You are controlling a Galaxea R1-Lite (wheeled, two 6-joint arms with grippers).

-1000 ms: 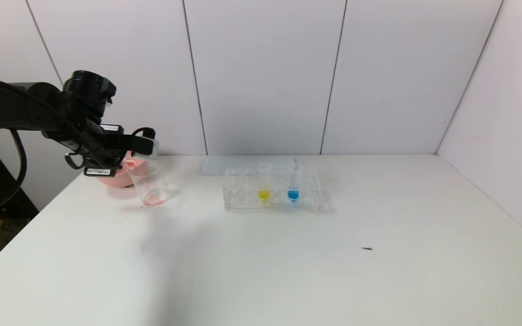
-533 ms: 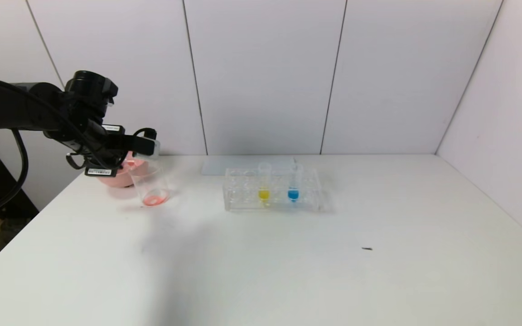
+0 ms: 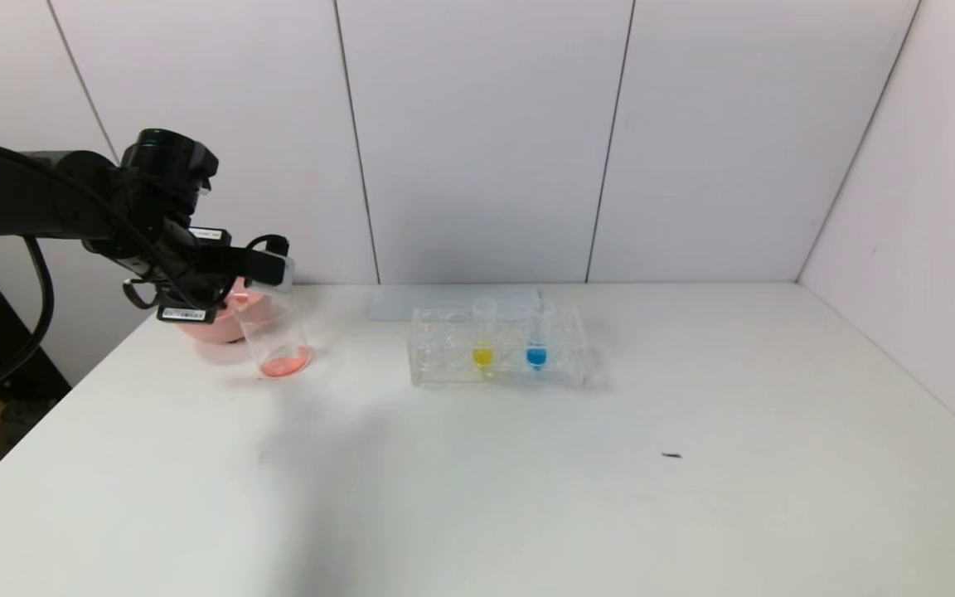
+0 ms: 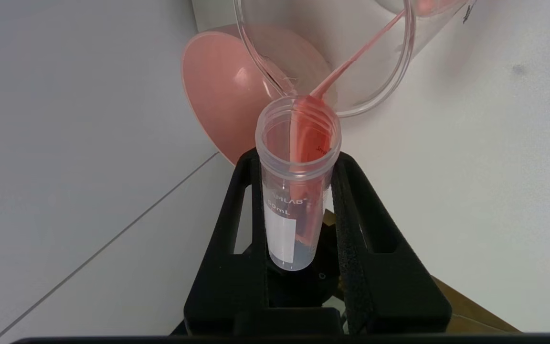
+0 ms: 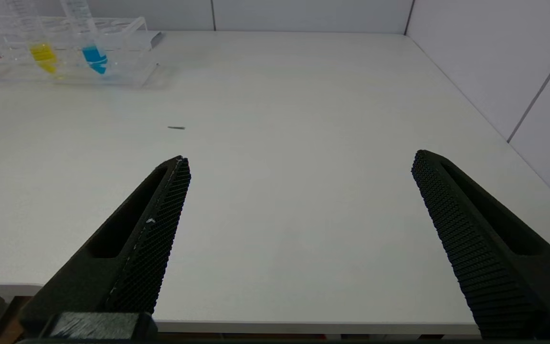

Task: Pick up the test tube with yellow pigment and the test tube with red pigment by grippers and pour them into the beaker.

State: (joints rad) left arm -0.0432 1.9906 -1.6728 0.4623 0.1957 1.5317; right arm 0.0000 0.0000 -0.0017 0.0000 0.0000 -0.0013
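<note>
My left gripper [image 3: 266,267] is shut on the test tube with red pigment [image 4: 296,181], held tipped over with its mouth at the rim of the beaker [image 3: 274,332]. Red liquid runs from the tube into the beaker [image 4: 351,57] and pools at its bottom. The test tube with yellow pigment [image 3: 483,336] stands in the clear rack [image 3: 498,347], and shows in the right wrist view [image 5: 41,48] too. My right gripper [image 5: 299,200] is open and empty above the table's front edge, out of the head view.
A pink bowl [image 3: 220,319] sits just behind the beaker at the far left. A blue-liquid tube [image 3: 536,336] stands next to the yellow one. A flat pale sheet [image 3: 444,300] lies behind the rack. A small dark speck [image 3: 671,455] lies on the table.
The red pool at the beaker's bottom has grown as the tube pours. My left gripper has shifted very slightly right; the right arm has not moved.
</note>
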